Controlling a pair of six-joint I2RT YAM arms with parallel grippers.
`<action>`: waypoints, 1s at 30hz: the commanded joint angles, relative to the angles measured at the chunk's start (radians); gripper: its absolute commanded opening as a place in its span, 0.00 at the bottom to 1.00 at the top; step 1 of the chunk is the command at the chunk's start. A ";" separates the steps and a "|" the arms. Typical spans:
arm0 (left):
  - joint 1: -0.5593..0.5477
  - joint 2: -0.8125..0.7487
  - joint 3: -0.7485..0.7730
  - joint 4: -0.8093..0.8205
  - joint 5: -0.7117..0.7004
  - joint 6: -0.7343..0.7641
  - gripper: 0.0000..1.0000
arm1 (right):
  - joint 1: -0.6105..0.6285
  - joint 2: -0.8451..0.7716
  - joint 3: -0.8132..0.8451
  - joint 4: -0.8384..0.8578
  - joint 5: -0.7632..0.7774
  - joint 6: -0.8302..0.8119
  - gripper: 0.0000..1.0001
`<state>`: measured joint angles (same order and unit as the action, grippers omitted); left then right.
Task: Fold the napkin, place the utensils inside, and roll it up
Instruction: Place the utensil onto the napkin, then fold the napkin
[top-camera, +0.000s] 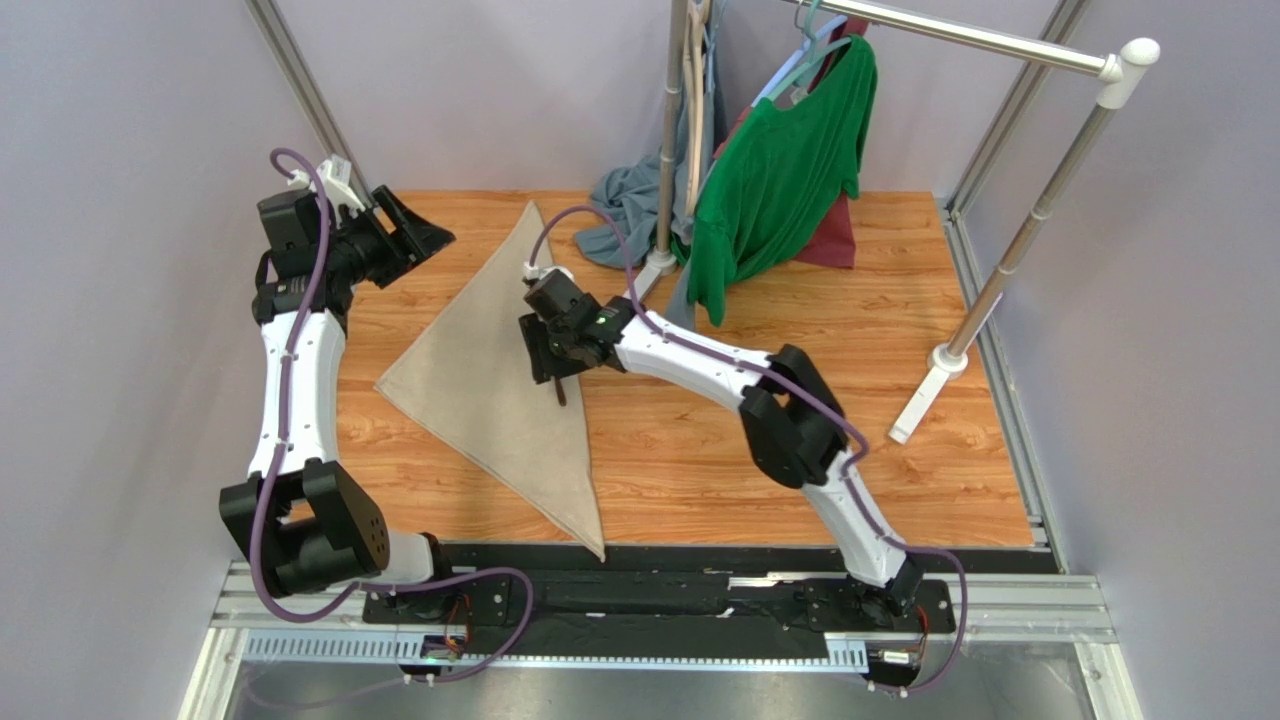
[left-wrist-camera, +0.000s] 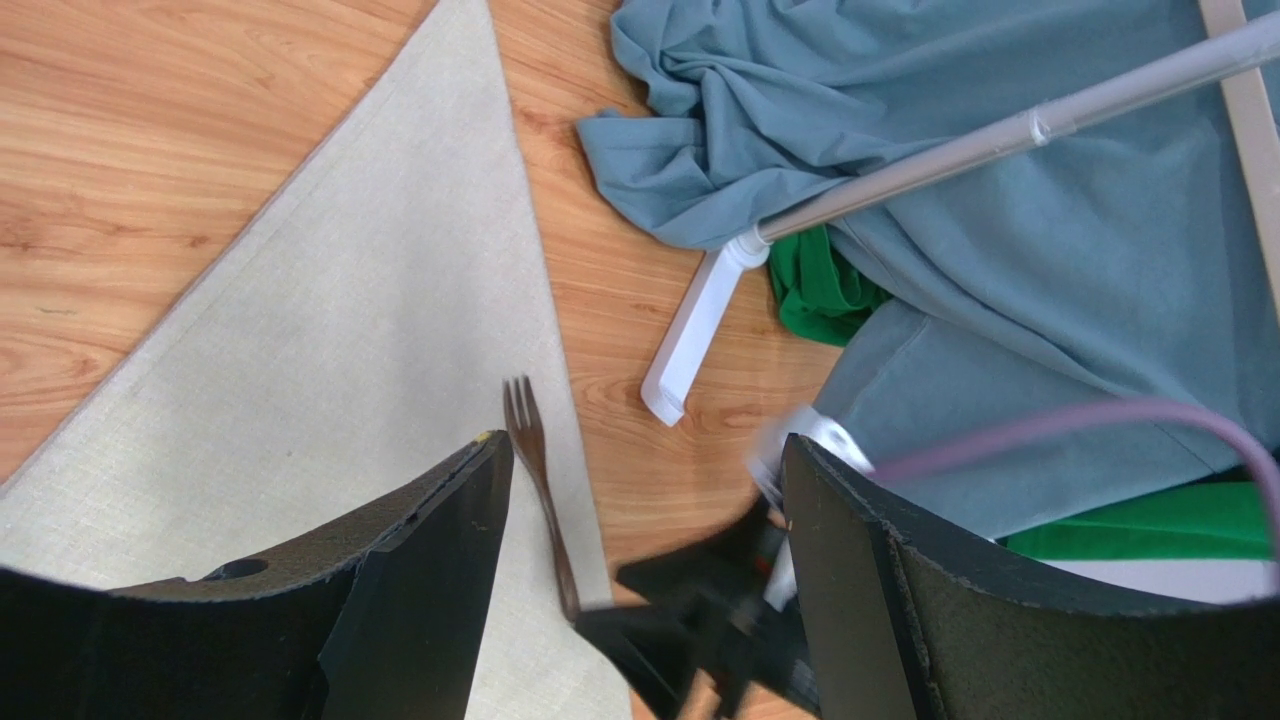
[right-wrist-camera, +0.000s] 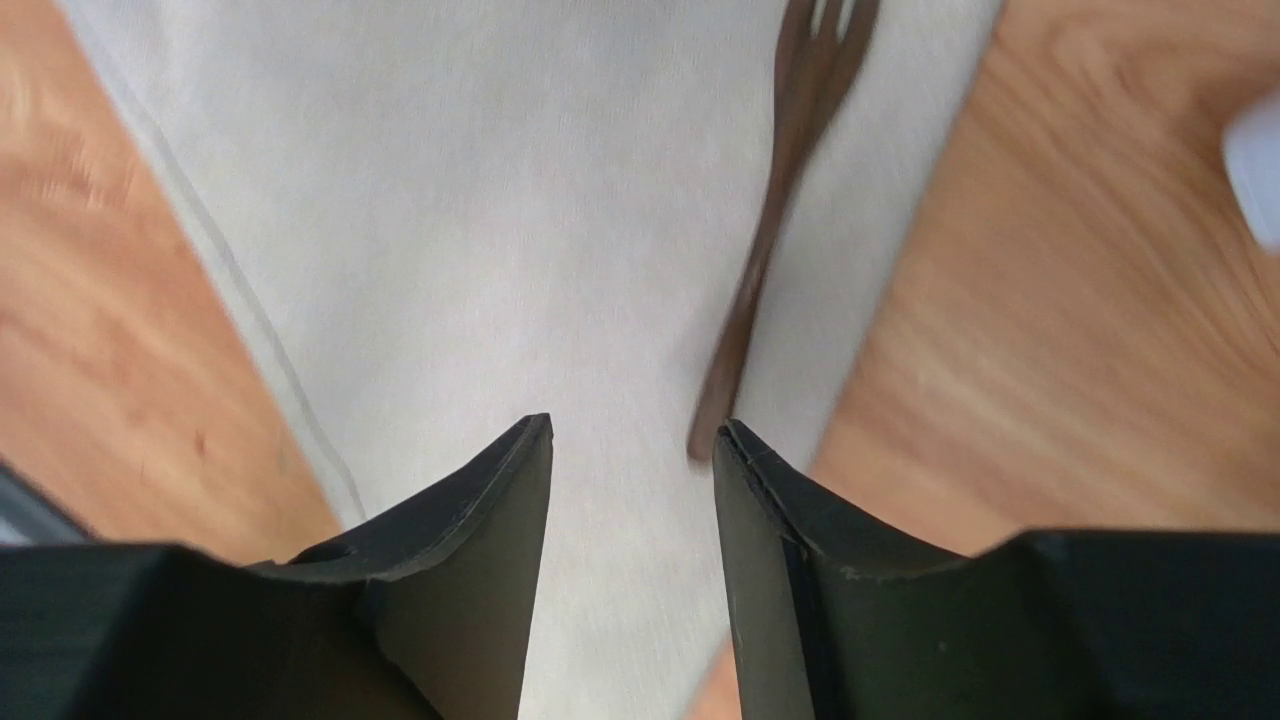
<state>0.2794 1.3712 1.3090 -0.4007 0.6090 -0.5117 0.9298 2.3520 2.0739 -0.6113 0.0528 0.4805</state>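
Observation:
The beige napkin (top-camera: 481, 375) lies flat on the wooden table, folded into a triangle with a long point toward the near edge. The dark fork (left-wrist-camera: 534, 465) lies along the napkin's right edge, tines pointing away from the arms. My right gripper (top-camera: 544, 357) hovers low over the fork's handle end with its jaws open. In the right wrist view the fork (right-wrist-camera: 766, 225) ends just inside the right fingertip, within the gap of my right gripper (right-wrist-camera: 631, 428), over the napkin (right-wrist-camera: 496, 225). My left gripper (top-camera: 421, 237) is open and empty, raised at the table's far left.
A grey-blue cloth (top-camera: 631, 195) lies crumpled at the back behind the napkin. A green shirt (top-camera: 781, 165) hangs from a clothes rack, whose pole (top-camera: 669, 120) and white foot (left-wrist-camera: 684, 345) stand close to the fork. Another rack foot (top-camera: 917, 405) stands on the right.

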 joint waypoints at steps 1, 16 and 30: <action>0.004 -0.023 0.012 0.000 -0.021 0.025 0.75 | 0.017 -0.298 -0.242 0.117 -0.039 -0.132 0.48; -0.054 -0.083 0.006 -0.041 -0.097 0.079 0.75 | 0.236 -0.902 -1.196 0.281 -0.071 0.121 0.42; -0.074 -0.075 0.001 -0.044 -0.101 0.085 0.74 | 0.345 -0.714 -1.140 0.423 -0.146 0.188 0.43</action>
<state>0.2100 1.3109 1.3090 -0.4480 0.5133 -0.4461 1.2507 1.5822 0.8452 -0.2390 -0.0753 0.6613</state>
